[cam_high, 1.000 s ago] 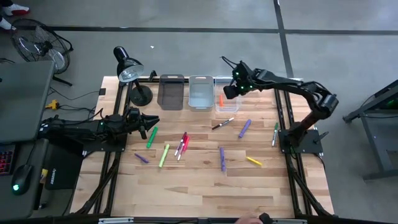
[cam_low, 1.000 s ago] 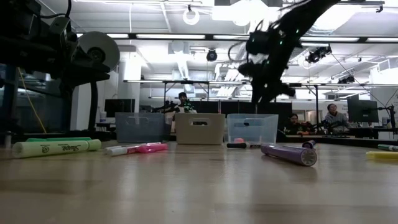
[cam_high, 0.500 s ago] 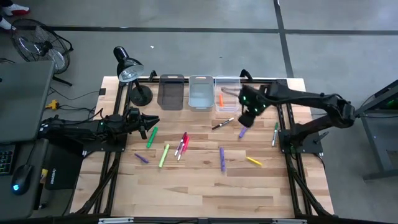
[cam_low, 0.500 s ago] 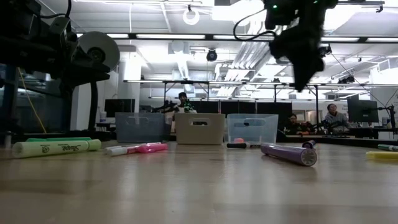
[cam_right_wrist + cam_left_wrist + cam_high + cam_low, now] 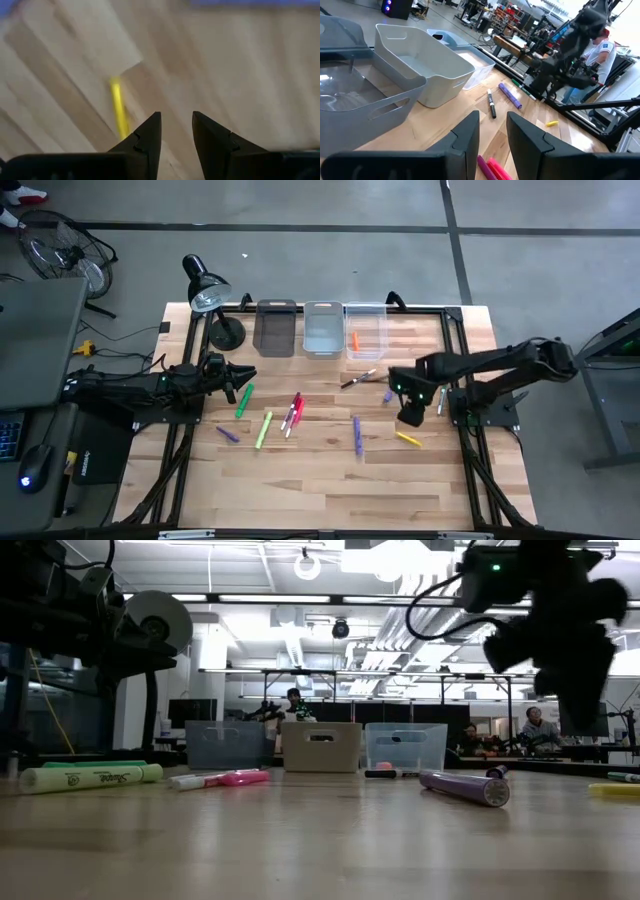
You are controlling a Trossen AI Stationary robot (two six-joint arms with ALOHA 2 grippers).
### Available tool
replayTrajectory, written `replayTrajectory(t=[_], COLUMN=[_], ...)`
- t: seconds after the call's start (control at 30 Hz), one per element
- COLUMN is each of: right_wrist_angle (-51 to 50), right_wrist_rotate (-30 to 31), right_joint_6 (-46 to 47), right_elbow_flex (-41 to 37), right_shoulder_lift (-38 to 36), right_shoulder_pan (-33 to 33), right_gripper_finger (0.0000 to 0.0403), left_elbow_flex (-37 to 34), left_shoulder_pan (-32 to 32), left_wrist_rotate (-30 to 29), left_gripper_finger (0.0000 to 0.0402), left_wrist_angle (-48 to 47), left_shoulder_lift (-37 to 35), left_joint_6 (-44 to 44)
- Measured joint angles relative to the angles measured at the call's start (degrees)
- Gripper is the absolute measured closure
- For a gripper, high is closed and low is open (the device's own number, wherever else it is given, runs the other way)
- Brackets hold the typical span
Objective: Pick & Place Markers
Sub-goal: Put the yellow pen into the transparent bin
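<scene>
Several markers lie flat on the wooden table: green (image 5: 243,400), lime (image 5: 264,429), red and pink (image 5: 294,412), purple (image 5: 357,434), yellow (image 5: 408,439), black-and-white (image 5: 358,378) and another green (image 5: 442,395). An orange marker (image 5: 355,339) lies in the clear bin (image 5: 368,315). My right gripper (image 5: 410,417) hangs open, pointing down, just above the table beside the yellow marker (image 5: 118,112); nothing is between its fingers (image 5: 176,120). My left gripper (image 5: 245,375) waits open and level at the table's left side, empty (image 5: 492,117).
Three bins stand in a row at the far edge: dark grey (image 5: 275,327), grey-blue (image 5: 322,328) and clear. A desk lamp (image 5: 208,295) stands at the far left corner. A black frame rail (image 5: 455,370) runs along the right side. People sit beyond the table (image 5: 292,700).
My right gripper has swung from above the clear bin toward the table's near edge and down, tipping from a slant to point nearly straight down beside the yellow marker. The markers and my left arm have kept still.
</scene>
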Motion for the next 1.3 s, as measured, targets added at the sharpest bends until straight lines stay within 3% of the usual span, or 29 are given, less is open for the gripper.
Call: replayTrajectory(t=[0.2,0.6,0.87,1.3], right_wrist_angle=[2.6,9.6,12.8,15.0], right_wrist_rotate=[-0.1,2.0,5.6,8.5], right_joint_6=[0.1,8.2,8.8,12.9], right_elbow_flex=[-3.3,-3.4,-3.4,-3.3], right_shoulder_lift=[0.0,2.8,8.8,9.6], right_shoulder_pan=[7.4,17.5,20.6,20.9], right_gripper_finger=[0.0292,0.0195,0.0191,0.0191], left_elbow_flex=[0.0,0.0,0.0,0.0], left_shoulder_pan=[0.0,0.0,0.0,0.0], left_wrist_rotate=[0.0,0.0,0.0,0.0], left_gripper_finger=[0.0305,0.0305,0.0305,0.0305], left_wrist_angle=[0.0,0.0,0.0,0.0], left_shoulder_lift=[0.0,0.0,0.0,0.0], left_joint_6=[0.0,0.0,0.0,0.0])
